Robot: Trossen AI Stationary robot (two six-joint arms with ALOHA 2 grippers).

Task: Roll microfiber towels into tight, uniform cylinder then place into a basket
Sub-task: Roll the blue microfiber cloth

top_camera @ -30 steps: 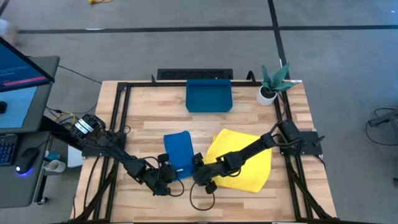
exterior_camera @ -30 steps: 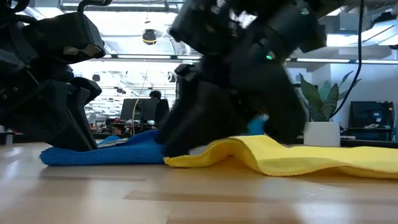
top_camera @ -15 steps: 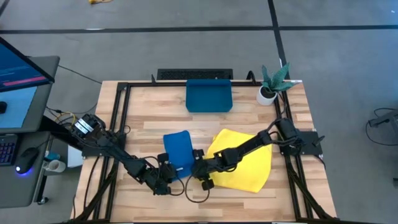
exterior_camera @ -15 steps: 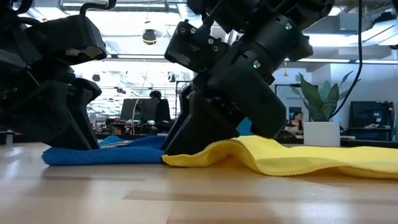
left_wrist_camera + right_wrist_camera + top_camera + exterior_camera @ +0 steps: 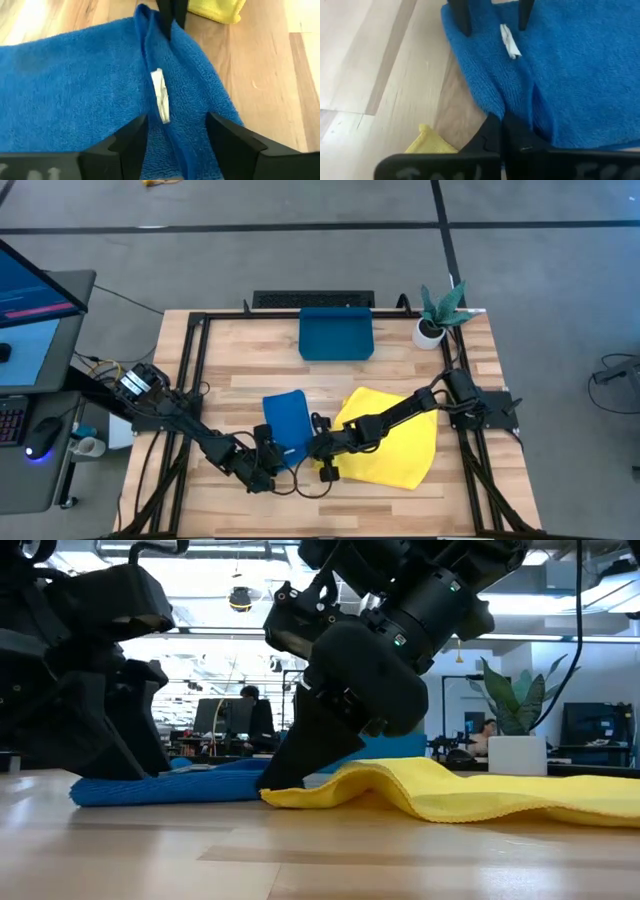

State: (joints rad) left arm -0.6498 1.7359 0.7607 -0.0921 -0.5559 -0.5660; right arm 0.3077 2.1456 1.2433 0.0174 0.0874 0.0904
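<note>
High view: we look down at a slant on the whole counter (image 5: 240,355), from far up. Low view: we sit at counter height, facing level into the room, very near the arms. Both wrist views look close at the blue towel (image 5: 75,90) from opposite ends; we see its white tag (image 5: 509,41) in both.

Light wooden table (image 5: 240,370), blue towel (image 5: 287,423), yellow towel (image 5: 395,442), teal basket (image 5: 336,335), seemingly potted plant (image 5: 436,315)
</note>
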